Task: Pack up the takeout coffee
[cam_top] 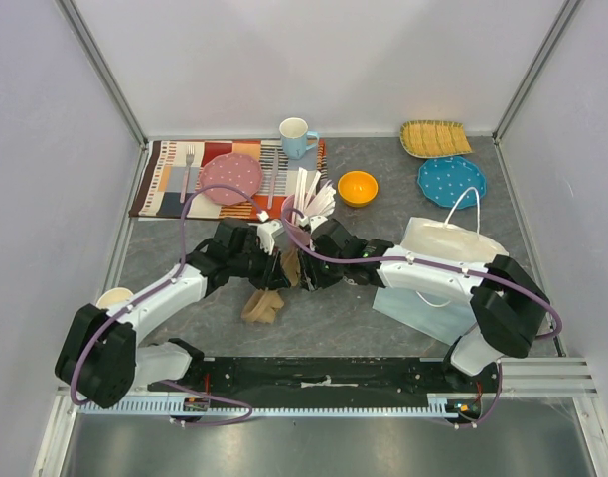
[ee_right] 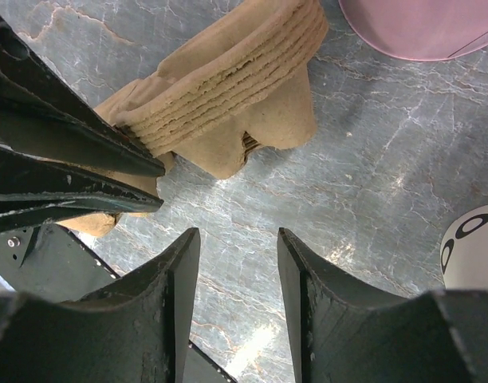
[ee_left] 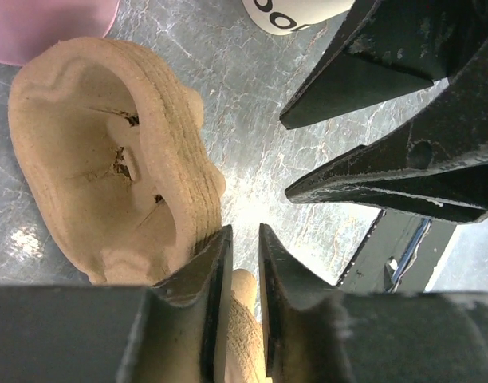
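Grey marbled table (cam_top: 403, 189) carries a white paper bag (cam_top: 438, 238) at the right, beside the right arm. Brown moulded-pulp cup carriers (ee_left: 92, 152) lie stacked at the centre, and the left gripper (ee_left: 244, 235) has its fingers pinched nearly together on the stack's edge. Facing it, the right gripper (ee_right: 238, 235) hangs spread apart over bare table, gripping nothing. Only a sliver of the takeout coffee cup (ee_right: 474, 247) shows, a white wall with black print, on the table just beyond both grippers, near the pink cup (ee_right: 427, 28)
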Robot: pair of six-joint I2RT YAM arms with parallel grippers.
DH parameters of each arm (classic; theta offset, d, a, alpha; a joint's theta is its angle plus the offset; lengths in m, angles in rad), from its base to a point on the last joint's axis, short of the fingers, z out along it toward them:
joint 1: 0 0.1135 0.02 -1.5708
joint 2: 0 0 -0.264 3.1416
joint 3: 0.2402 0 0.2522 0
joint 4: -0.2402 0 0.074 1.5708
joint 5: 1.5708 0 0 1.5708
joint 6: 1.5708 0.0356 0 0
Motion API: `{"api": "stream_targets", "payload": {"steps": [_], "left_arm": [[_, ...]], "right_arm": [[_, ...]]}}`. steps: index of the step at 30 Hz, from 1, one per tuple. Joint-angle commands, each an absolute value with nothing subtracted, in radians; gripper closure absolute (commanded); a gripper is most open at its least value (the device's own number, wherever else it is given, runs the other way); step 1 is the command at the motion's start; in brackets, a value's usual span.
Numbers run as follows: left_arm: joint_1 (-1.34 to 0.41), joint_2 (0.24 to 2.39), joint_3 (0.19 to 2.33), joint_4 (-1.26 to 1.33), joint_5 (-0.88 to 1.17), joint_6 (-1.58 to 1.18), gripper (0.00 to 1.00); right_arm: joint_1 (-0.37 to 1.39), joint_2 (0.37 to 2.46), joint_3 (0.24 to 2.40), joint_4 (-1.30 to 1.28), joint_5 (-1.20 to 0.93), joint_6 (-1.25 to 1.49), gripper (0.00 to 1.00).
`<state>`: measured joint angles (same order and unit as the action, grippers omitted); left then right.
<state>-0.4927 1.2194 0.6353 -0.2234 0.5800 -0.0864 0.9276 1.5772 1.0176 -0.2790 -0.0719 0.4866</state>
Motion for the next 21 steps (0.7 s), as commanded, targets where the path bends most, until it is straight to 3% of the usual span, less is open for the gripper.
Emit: {"api": "stream_targets", "payload": {"steps": [1, 3, 10, 13, 17, 21], "left_arm": [[-0.491, 1.215, 0.609, -0.215, 0.554, -0.133, 0.84], [-0.489, 1.2, 0.606, -0.204, 0.523, -0.15, 0.98], [-0.453, 1.109, 0.655, -0.285, 0.606, -0.176, 0.98], [-0.408, 1.036, 0.65, -0.301, 0.617, -0.167, 0.98], [-0.397, 0.829, 0.603, -0.278, 0.644, -0.091, 0.98], [-0.396, 0.779, 0.555, -0.272, 0.574, -0.1, 0.98]], "right_arm": [[0.931, 1.545, 1.051, -0.264, -0.058, 0.495, 0.48], [0.931, 1.542, 1.051, -0.265, -0.058, 0.495, 0.48], [0.93, 1.519, 1.061, -0.275, -0.067, 0.492, 0.46], [0.93, 1.5, 1.083, -0.281, -0.083, 0.492, 0.39], [0.93, 1.46, 1.112, -0.273, -0.138, 0.482, 0.19], [0.931, 1.434, 1.117, -0.271, -0.105, 0.447, 0.14]]}}
